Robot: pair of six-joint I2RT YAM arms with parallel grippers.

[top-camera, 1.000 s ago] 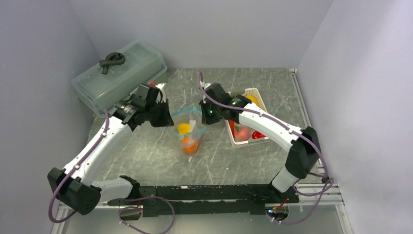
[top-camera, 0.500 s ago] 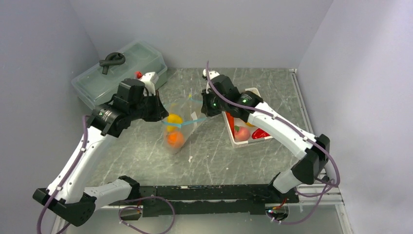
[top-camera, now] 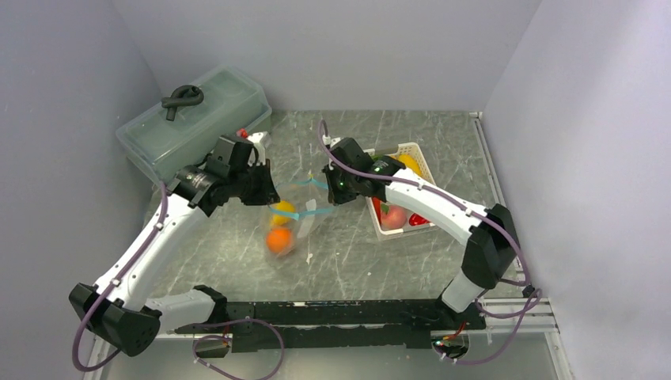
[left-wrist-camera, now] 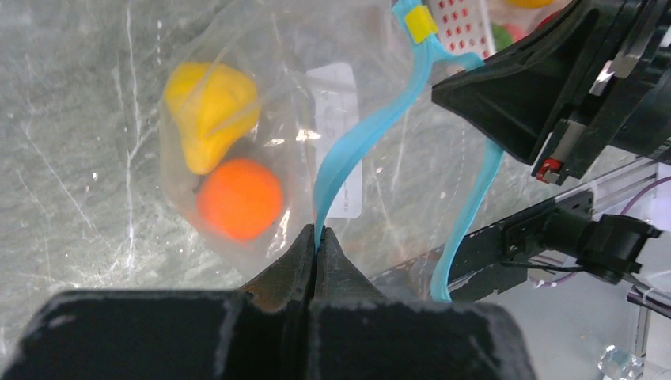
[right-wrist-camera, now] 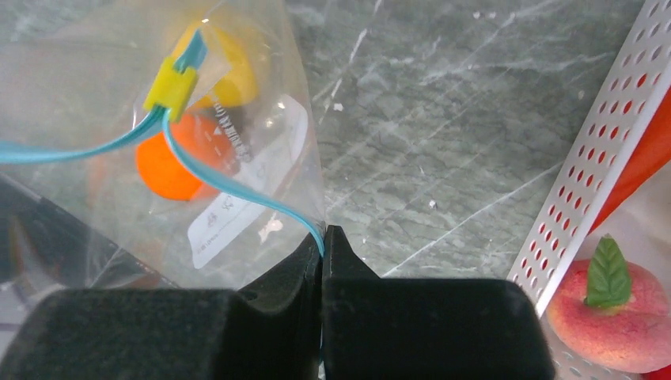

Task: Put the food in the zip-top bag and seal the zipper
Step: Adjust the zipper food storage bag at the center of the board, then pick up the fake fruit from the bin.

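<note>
The clear zip-top bag (top-camera: 291, 215) hangs above the table between my two arms, its mouth open. Inside it lie an orange (left-wrist-camera: 239, 199) and a yellow fruit (left-wrist-camera: 210, 113), both also visible through the plastic in the right wrist view. My left gripper (left-wrist-camera: 317, 236) is shut on one side of the teal-blue zipper (left-wrist-camera: 360, 146). My right gripper (right-wrist-camera: 324, 235) is shut on the other zipper strip (right-wrist-camera: 237, 188), near the yellow slider (right-wrist-camera: 171, 85). More food stays in the white basket (top-camera: 411, 150): a peach (right-wrist-camera: 609, 305) and red pieces (top-camera: 418, 218).
A large translucent lidded box (top-camera: 190, 119) with a dark looped thing on top stands at the back left, close behind my left arm. The white basket sits right of the bag, under my right forearm. Grey marbled table surface (top-camera: 237, 253) surrounds the bag.
Both grippers have kept their hold on the zipper. The bag swung left and rose, then dropped back a little. Both arms lifted and came down again.
</note>
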